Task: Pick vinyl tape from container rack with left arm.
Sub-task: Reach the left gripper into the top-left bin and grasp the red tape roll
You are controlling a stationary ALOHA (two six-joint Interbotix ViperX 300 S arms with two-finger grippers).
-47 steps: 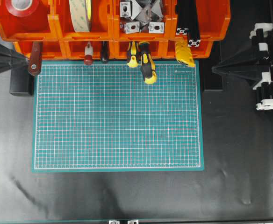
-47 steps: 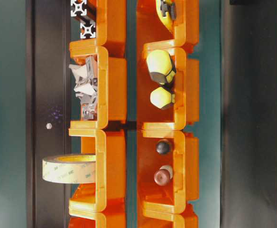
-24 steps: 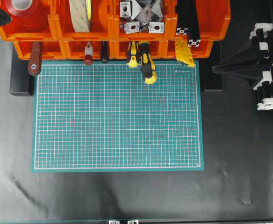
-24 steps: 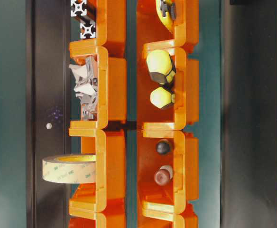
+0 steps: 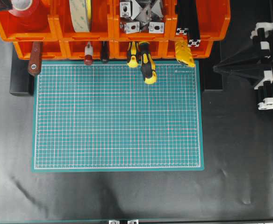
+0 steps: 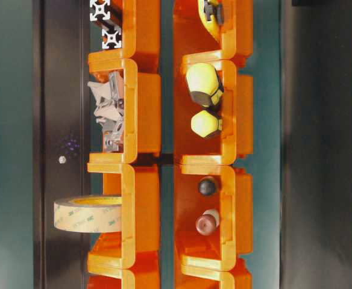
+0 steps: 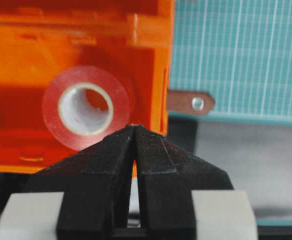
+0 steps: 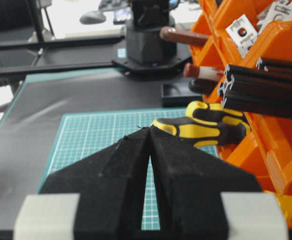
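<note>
Where the overhead view looks down, a green grid mat (image 5: 117, 115) lies on black tabletop (image 5: 127, 196), the orange container rack (image 5: 112, 28) along its far edge; the vinyl tape (image 5: 23, 6) sits in the rack's upper-left bin. Table-level: rack compartments, a cream tape roll (image 6: 87, 214). Left wrist: my left gripper (image 7: 134, 127), jaws pressed together, poised above the red roll. Right wrist: my right gripper (image 8: 149, 130), jaws together, beside the mat; a yellow-black screwdriver (image 8: 206, 127) lies beyond.

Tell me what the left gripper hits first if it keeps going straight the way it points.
Probably the vinyl tape: the shut left gripper aims at its lower right edge inside the container rack. Depth is unclear.
</note>
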